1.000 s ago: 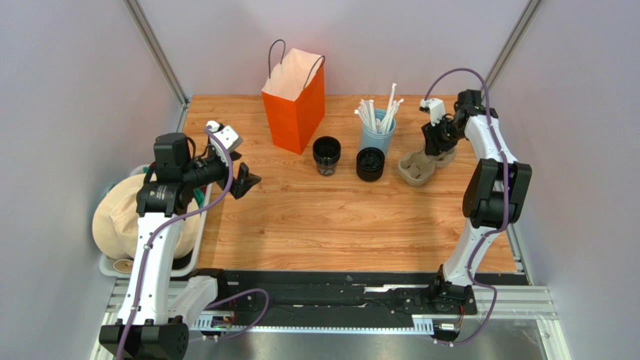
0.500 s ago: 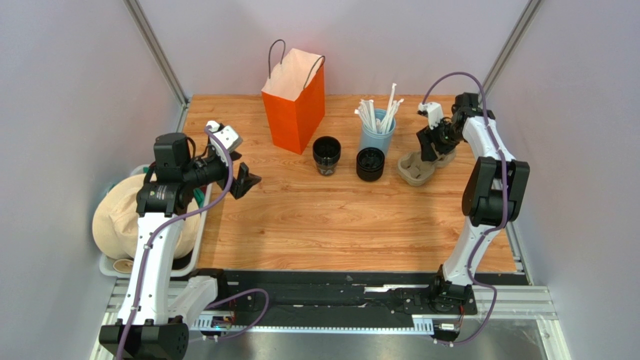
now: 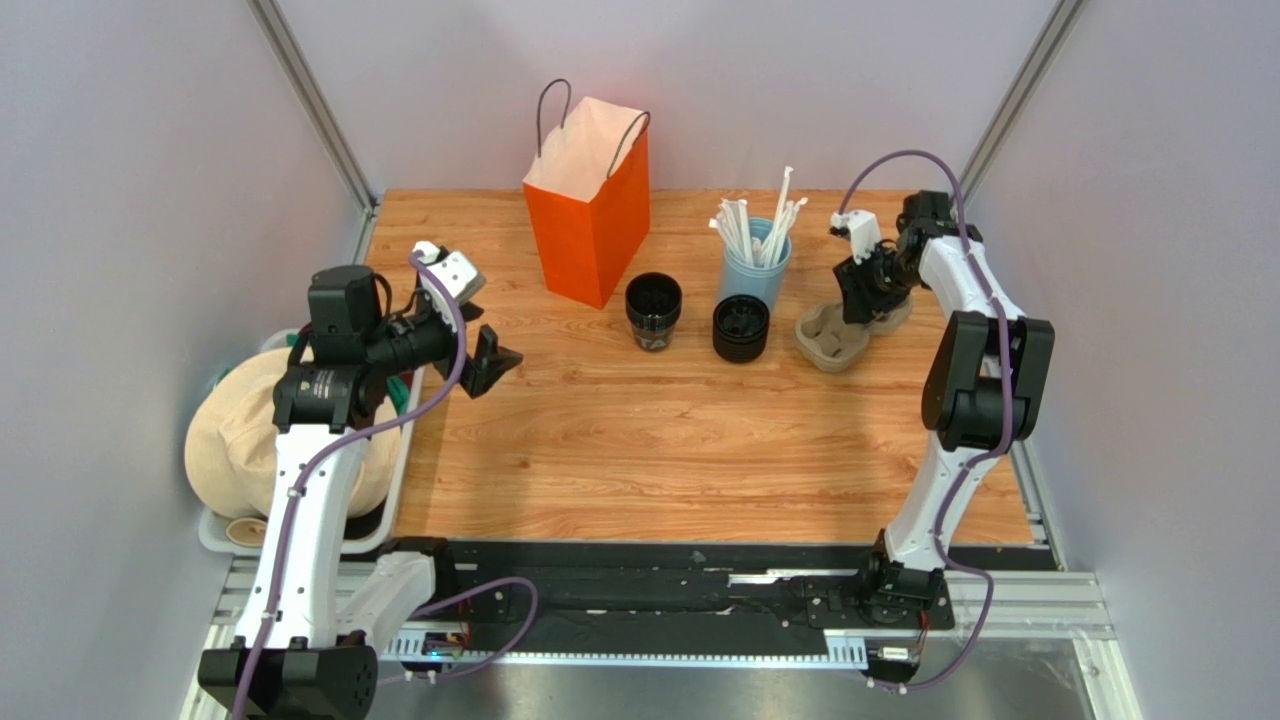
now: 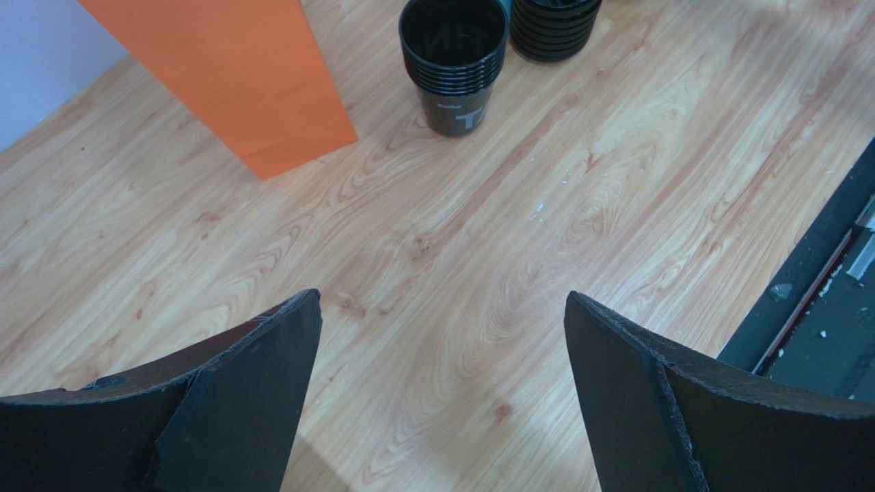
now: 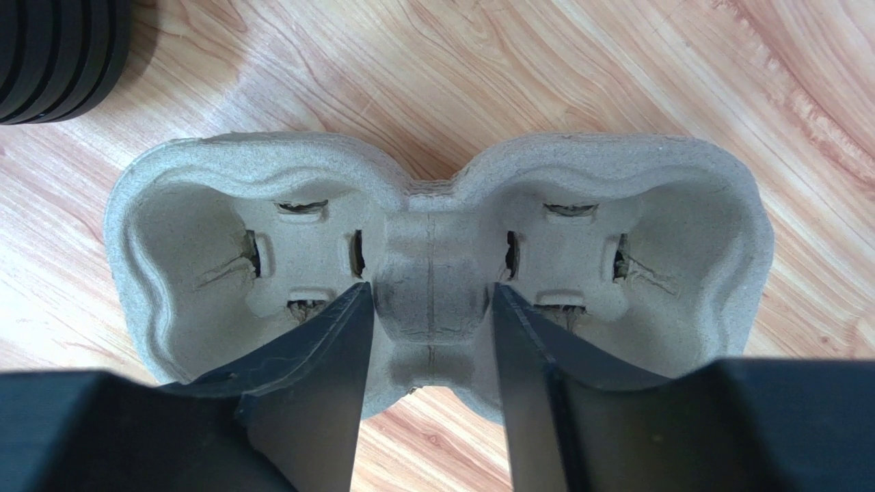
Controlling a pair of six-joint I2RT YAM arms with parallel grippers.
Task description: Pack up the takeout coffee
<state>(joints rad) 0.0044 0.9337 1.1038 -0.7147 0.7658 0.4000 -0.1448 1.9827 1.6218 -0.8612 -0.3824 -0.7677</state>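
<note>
Since a second ago only the right arm has shifted, its wrist sinking a little toward the tray; the left arm has not moved.

The left gripper (image 4: 440, 308) hangs near the table's left edge with its jaws spread wide, holding nothing. Right of it stands the orange paper bag with cord handles (image 3: 589, 210). Beside the bag sits a stack of nested dark disposable cups (image 3: 654, 309), upright, open and lidless. Next comes a black ribbed stack of lids (image 3: 739, 327), then the pale blue cup of white straws (image 3: 756, 270). Farthest right, the right gripper (image 5: 429, 297) straddles the middle ridge of the grey-brown moulded cardboard tray (image 5: 657, 195), one finger in each well. Whether the jaws pinch the ridge I cannot tell.

The step in hand looks like taking up the tray. Next it needs a firm squeeze on the ridge and a level lift.
</note>
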